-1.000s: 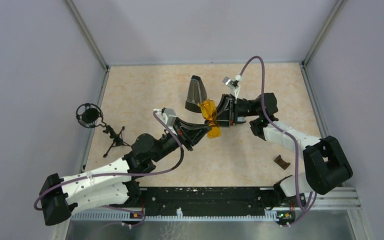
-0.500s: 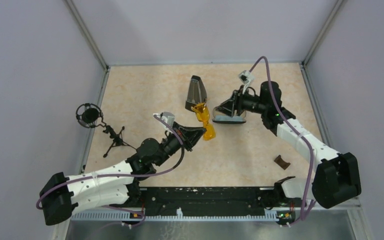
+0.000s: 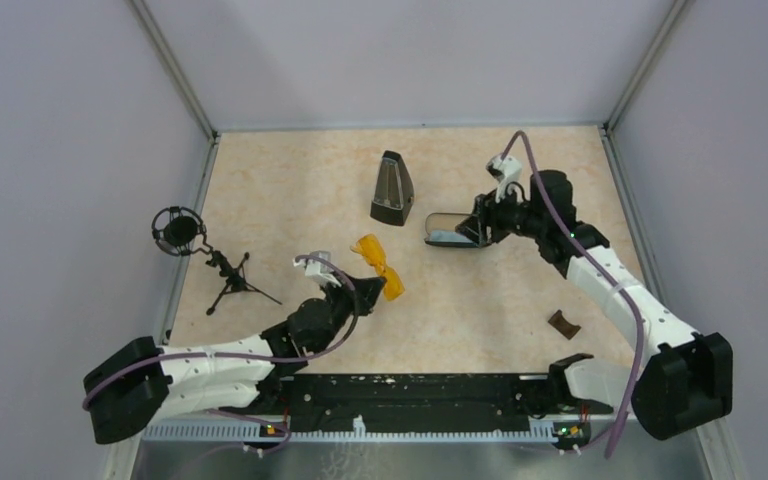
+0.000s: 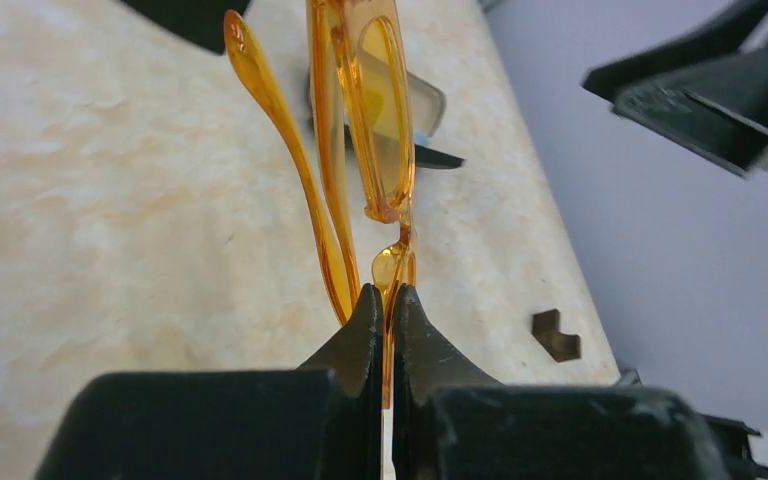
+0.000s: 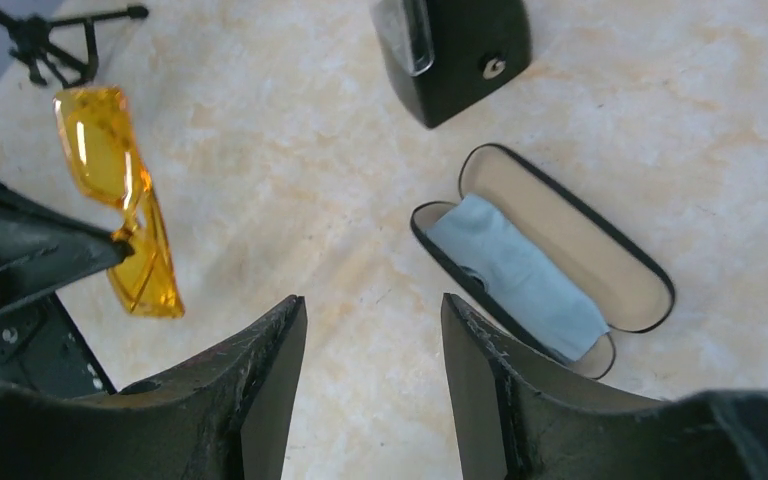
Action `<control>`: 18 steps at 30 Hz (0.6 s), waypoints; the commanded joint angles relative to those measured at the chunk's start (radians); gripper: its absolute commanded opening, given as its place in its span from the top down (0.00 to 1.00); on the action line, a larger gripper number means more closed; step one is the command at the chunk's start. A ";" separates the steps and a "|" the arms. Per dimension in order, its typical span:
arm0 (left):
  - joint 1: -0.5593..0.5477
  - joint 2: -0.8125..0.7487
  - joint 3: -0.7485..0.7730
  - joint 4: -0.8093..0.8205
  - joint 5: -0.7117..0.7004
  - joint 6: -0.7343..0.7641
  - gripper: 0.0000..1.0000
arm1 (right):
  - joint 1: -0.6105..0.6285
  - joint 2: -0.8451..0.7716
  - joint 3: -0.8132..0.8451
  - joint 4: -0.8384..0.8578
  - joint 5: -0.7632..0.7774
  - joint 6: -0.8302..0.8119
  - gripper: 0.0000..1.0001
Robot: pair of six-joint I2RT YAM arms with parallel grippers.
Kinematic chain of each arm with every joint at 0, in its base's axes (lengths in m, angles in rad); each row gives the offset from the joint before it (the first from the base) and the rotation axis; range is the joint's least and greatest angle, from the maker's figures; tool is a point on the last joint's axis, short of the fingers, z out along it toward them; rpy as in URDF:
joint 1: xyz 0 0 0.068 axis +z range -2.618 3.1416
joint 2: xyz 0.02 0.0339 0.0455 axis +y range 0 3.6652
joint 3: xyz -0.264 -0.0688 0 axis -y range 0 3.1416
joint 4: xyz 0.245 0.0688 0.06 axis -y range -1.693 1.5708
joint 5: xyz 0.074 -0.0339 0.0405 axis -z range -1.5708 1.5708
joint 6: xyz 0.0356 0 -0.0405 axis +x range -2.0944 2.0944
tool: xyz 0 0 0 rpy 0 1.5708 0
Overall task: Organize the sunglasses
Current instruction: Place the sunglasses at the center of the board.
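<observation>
My left gripper (image 3: 368, 289) is shut on the orange sunglasses (image 3: 378, 265) and holds them above the table at centre. In the left wrist view (image 4: 384, 292) the jaws pinch the frame near the bridge, and the sunglasses (image 4: 370, 110) stand edge-on with the arms folded. My right gripper (image 3: 480, 226) is open and empty, hovering by the open black glasses case (image 3: 446, 230). In the right wrist view (image 5: 372, 306) the case (image 5: 580, 240) lies open with a light blue cloth (image 5: 516, 272) inside, and the sunglasses (image 5: 118, 192) show at the left.
A black metronome (image 3: 391, 189) stands behind the case. A black microphone on a small tripod (image 3: 200, 250) is at the left. A small brown block (image 3: 563, 323) lies at the front right. Metal rails edge the table.
My right gripper has let go of the sunglasses and drawn back right to the case. My left gripper has carried the sunglasses toward the front left.
</observation>
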 commanded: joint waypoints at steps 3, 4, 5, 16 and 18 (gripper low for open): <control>-0.014 0.069 -0.045 -0.008 -0.210 -0.292 1.00 | 0.217 -0.009 0.023 -0.179 0.156 -0.244 0.44; -0.015 0.088 -0.047 -0.018 -0.224 -0.333 1.00 | 0.246 -0.006 0.013 -0.175 0.165 -0.258 0.43; -0.015 0.113 -0.050 -0.019 -0.234 -0.367 1.00 | 0.272 0.003 0.007 -0.173 0.165 -0.272 0.42; -0.015 0.406 -0.055 0.045 -0.222 -0.714 1.00 | 0.409 0.294 0.113 -0.246 0.035 -0.302 0.38; -0.016 0.443 -0.055 0.073 -0.214 -0.747 1.00 | 0.423 0.328 0.120 -0.223 0.059 -0.293 0.38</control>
